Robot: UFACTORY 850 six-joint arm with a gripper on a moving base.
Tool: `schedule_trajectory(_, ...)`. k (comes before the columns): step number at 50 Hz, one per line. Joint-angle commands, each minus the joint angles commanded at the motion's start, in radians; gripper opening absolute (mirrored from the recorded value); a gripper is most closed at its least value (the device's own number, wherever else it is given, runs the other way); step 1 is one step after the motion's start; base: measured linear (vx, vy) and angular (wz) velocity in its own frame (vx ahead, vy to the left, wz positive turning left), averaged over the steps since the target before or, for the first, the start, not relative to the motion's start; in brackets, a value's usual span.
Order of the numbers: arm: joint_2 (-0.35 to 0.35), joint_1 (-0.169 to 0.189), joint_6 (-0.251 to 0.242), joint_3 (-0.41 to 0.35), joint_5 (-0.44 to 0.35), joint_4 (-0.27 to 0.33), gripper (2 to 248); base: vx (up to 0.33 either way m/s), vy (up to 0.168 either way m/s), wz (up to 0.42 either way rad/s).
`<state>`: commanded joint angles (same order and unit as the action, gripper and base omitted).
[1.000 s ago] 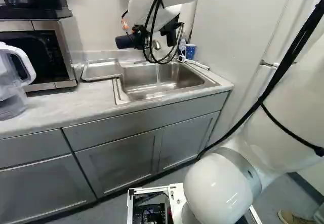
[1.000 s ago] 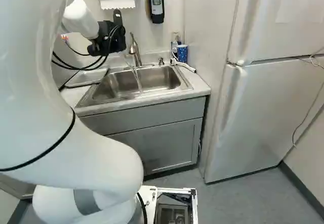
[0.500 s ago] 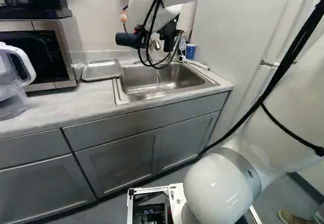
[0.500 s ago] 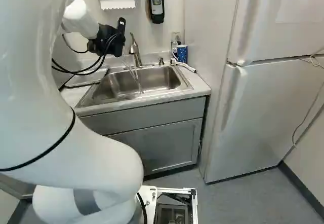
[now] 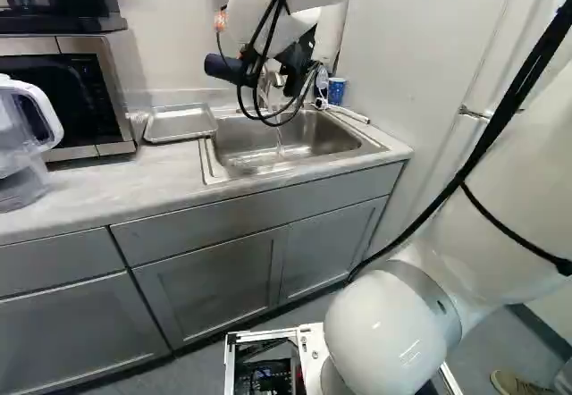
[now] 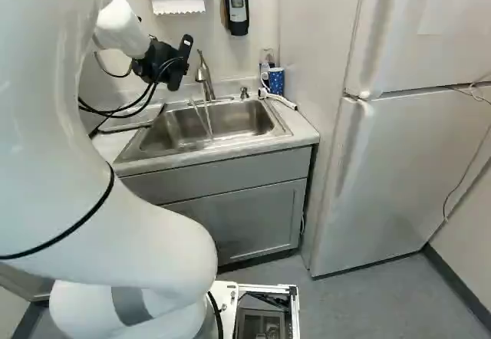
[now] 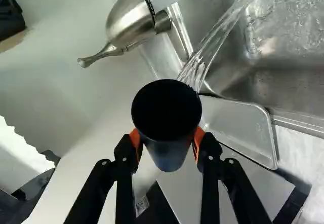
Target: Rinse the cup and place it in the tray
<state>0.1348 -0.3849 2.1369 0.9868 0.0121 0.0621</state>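
The cup (image 7: 169,157) is dark blue; the second cup (image 6: 276,82), blue with white dots; the pads (image 7: 135,140), orange.

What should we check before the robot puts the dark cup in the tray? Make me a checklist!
1. Tool has the dark cup from both sides: ok, an orange pad presses on each side.
2. Faucet turned off: not ok, water is running from its spout.
3. Cup finished dripping: not ok, water streams from its rim toward the sink.
4. Inside of the cup clean: cannot tell, it looks too dark in there.
5. Room in the metal tray: ok, no dishes show on it.
6. Tray close by: ok, it sits right beside the sink.
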Motion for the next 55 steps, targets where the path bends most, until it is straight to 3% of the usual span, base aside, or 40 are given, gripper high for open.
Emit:
schedule_trajectory(39,0.000,0.000,-0.002,0.000,0.000,0.000,120,0.000,0.000,0.000)
schedule_trajectory(55,0.000,0.000,-0.138,0.000,0.000,0.000,120,0.000,0.000,0.000)
